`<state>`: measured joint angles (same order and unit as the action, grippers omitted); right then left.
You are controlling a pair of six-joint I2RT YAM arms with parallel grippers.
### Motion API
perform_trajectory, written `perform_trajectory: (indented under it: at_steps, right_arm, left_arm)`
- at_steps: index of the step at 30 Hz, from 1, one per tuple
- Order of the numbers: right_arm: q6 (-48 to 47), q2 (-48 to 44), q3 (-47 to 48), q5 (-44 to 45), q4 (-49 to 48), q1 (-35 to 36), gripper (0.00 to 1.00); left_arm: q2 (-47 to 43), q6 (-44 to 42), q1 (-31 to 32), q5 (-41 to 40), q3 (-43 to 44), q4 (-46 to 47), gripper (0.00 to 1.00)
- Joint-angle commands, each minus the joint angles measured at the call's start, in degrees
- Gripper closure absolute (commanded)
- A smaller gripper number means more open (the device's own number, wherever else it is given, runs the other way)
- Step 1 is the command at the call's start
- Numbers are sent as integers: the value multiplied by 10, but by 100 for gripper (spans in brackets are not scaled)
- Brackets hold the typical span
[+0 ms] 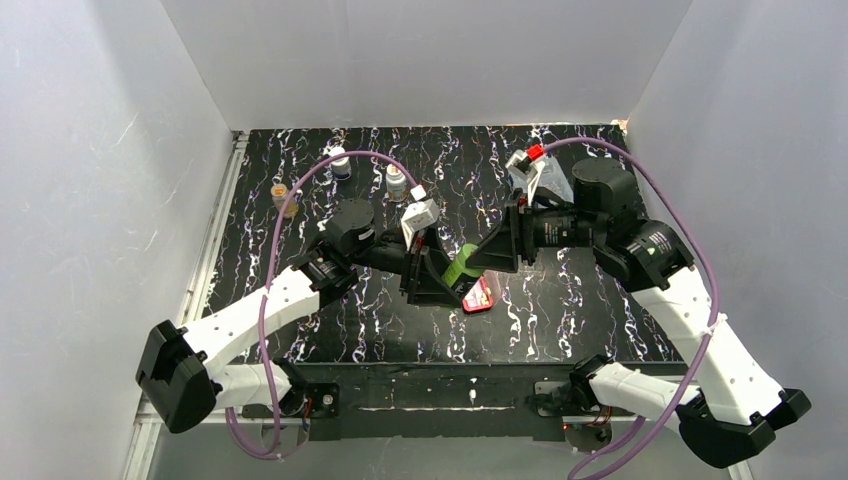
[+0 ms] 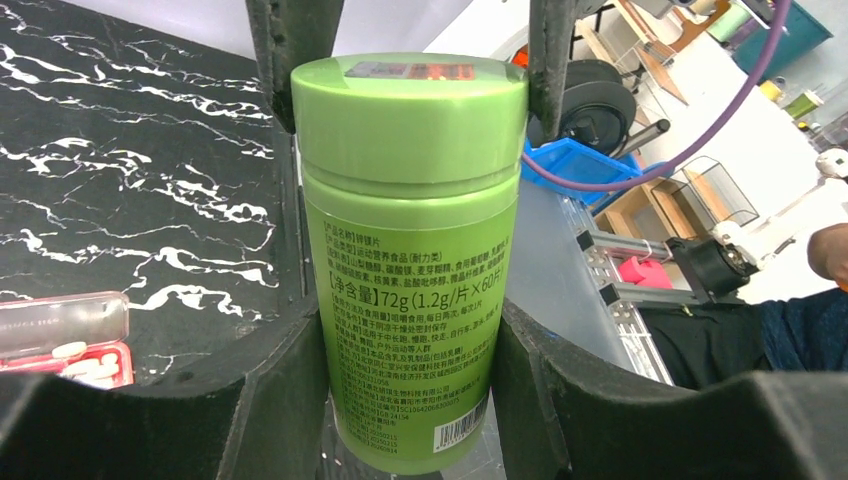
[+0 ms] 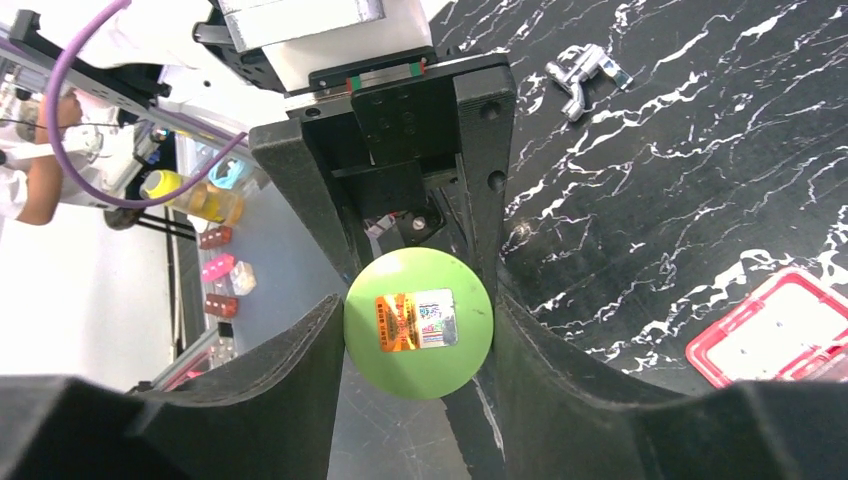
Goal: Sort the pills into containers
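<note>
Presently we note the green bottle (image 2: 405, 230) lengthwise between left pincer (image 2: 405, 345), clenched on its body, and right pincer (image 3: 418, 310), clenched on its cap (image 3: 415, 355).

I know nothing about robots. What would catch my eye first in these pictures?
A bright green bottle held over the middle of the black marbled table, gripped by both arms at once: the left pincer on its body, the right pincer on its cap. Beside it lies a small red pill case with white pills inside, and little bottles stand toward the far left.
</note>
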<state>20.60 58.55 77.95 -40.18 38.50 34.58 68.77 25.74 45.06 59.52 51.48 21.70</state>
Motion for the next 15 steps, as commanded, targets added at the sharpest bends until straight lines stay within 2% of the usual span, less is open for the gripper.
perform_trajectory:
  at_steps: [1, 6, 10, 15]
  right_arm:
    - [-6, 5, 28, 26, 13, 3, 56]
    - [32, 32, 61, 89, 55, 3, 63]
    - [85, 68, 89, 142, 99, 6, 67]
    - [154, 101, 111, 222, 127, 39, 68]
  left_arm:
    - [-14, -52, -4, -50, 36, -56, 100]
    - [-24, -119, -4, -194, 51, -119, 100]
    - [-28, -153, -2, -312, 58, -132, 100]
    - [-19, -220, 37, -425, 79, -161, 100]
